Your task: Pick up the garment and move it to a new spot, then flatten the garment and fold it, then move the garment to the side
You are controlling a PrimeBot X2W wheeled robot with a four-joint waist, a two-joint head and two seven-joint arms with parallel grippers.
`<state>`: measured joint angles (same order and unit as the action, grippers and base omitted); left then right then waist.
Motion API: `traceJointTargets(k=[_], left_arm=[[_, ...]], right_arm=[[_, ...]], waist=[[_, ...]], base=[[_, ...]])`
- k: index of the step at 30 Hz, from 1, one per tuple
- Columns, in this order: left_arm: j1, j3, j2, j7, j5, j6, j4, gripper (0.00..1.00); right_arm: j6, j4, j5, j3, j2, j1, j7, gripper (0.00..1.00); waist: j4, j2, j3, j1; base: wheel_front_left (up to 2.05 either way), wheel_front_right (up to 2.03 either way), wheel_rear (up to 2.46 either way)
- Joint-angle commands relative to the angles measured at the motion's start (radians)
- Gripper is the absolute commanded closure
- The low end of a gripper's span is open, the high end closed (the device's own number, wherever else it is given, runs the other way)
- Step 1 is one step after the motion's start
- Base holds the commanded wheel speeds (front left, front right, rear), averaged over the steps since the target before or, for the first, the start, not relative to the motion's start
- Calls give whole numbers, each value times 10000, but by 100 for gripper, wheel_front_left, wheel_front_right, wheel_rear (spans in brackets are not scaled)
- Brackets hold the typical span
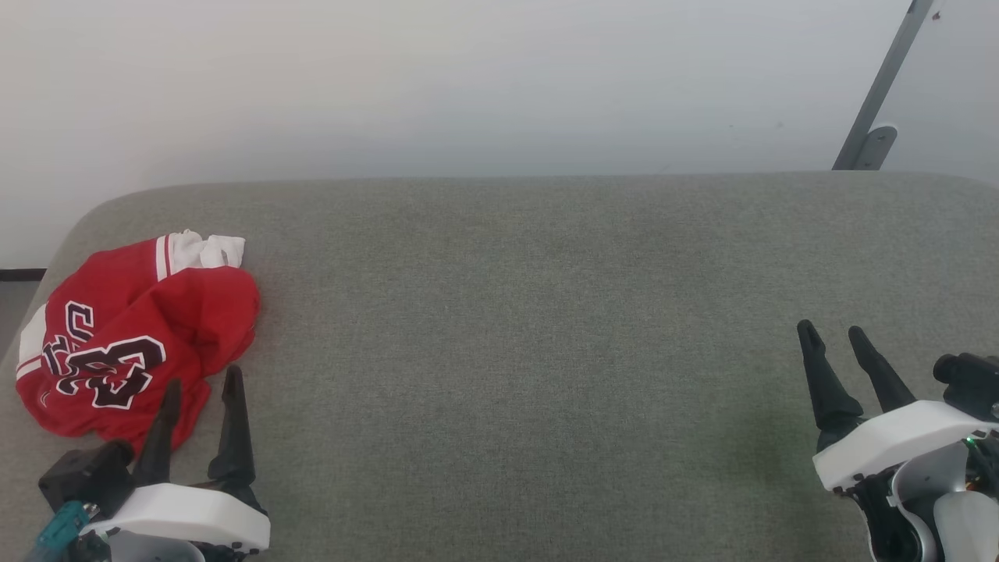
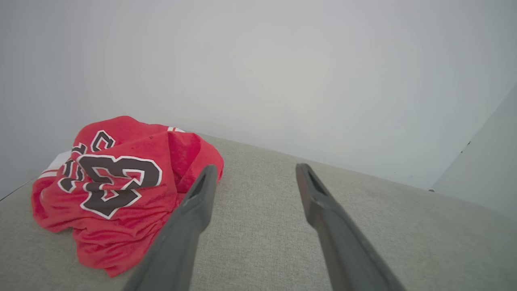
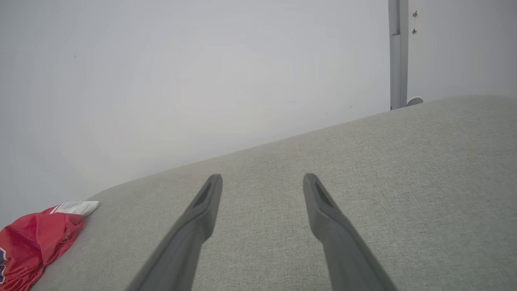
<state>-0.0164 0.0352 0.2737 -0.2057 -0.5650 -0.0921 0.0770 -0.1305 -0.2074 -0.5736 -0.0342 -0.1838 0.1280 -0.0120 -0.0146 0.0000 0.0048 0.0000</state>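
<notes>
The garment (image 1: 140, 328) lies crumpled at the far left of the grey cushioned surface (image 1: 546, 312), a red jersey with white sleeve and black white-outlined lettering facing up. In the left wrist view the garment (image 2: 117, 190) is bunched just left of my fingers. My left gripper (image 1: 201, 378) hovers at the garment's near right edge, open, with nothing between its fingers. The right gripper (image 1: 833, 332) stands open at the lower right, far from the garment. The right wrist view catches the garment (image 3: 28, 242) at its lower left corner.
A white wall (image 1: 468, 86) rises behind the surface. A grey metal bar (image 1: 882, 86) leans at the back right. The surface's rounded left edge (image 1: 31, 328) runs close beside the garment.
</notes>
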Motion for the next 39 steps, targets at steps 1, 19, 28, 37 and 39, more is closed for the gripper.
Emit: traceJointTargets(k=[1, 19, 28, 37, 39], left_arm=[[-49, 35, 83, -105, 201, -16, -108, 0], [-187, 163, 274, -457, 1314, -98, -360, 0], [-180, 194, 336, -597, 1791, -78, -428, 0], [-159, 154, 258, -612, 1743, 63, -353, 0], [-134, 148, 242, -612, 1718, 90, -330, 0]], right_arm=[[-3, 87, 200, 20, -36, 159, -81, 0], [-2, 218, 1358, 73, -168, 187, -243, 0], [-2, 289, 1844, 104, -236, 174, -282, 0], [-2, 304, 1908, 127, -257, 169, -287, 0], [-2, 301, 1899, 132, -265, 175, -302, 0]], waist=[[-2, 0, -3, 0], [-13, 0, 5, 0], [-6, 0, 27, 0], [11, 0, 64, 0], [14, 0, 70, 0]], base=[[0, 0, 0], [0, 0, 0], [0, 0, 0], [0, 0, 0], [0, 0, 0]])
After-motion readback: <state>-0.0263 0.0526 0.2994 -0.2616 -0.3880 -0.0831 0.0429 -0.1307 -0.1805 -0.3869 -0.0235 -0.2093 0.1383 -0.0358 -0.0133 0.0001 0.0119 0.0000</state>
